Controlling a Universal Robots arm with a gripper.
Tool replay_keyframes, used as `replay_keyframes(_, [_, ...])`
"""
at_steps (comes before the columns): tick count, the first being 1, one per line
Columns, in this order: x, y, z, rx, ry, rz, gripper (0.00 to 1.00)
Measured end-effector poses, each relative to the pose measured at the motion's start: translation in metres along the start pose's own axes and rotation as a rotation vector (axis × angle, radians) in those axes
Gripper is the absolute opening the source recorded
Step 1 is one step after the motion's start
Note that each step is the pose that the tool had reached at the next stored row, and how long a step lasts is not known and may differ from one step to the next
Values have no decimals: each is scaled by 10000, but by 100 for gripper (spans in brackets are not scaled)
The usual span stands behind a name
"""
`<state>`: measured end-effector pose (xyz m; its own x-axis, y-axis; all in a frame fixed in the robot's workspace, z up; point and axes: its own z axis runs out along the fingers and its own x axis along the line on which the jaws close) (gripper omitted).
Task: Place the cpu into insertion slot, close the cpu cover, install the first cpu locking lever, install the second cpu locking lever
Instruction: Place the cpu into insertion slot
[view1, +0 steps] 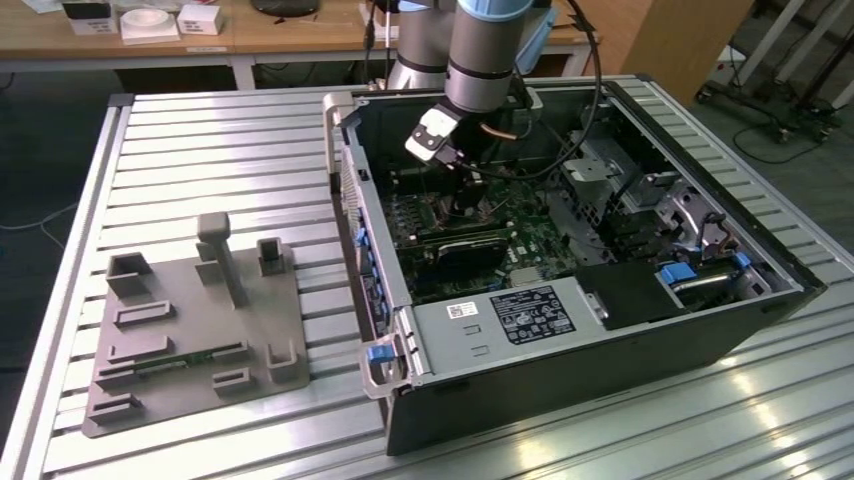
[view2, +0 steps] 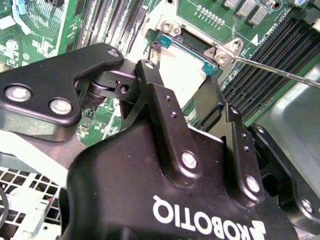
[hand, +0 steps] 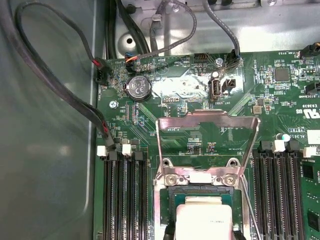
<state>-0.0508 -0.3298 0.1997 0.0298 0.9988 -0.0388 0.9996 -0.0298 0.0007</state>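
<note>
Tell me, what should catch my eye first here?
A robot arm reaches down into an open computer case that sits on a slatted metal table. In both wrist views, the gripper pinches the cpu right over the insertion slot. The cpu cover is swung up and open.

Your support: one slatted metal table (view1: 200, 150). Directly on it you have two items.
1. Open computer case (view1: 534, 400), lying on its side. Its walls surround the jaws of the gripper (view1: 467, 212).
2. Grey fixture plate (view1: 174, 330) with upright blocks, lying flat, well apart from the jaws, toward the exterior view's left.
</note>
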Motion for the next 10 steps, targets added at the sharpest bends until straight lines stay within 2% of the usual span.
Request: replay_keyframes(10, [0,-1,32,3,-1,0,53])
